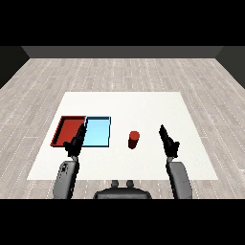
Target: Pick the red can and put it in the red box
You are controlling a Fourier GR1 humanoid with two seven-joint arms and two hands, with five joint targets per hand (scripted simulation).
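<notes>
- The red can (133,139) stands upright on the surface (143,103), just right of the light blue tray (97,132).
- My right robot hand (167,139), fingers straight, could knock it over.
- My left robot hand (77,141), open too, overlaps the red tray (68,128), crowding the drop.

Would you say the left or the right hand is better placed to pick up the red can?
Probably right: the right hand is open beside the red can; the left hand hovers by the trays.

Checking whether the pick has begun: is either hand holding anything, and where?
Nothing is held: the red can stands apart from both hands.
</notes>
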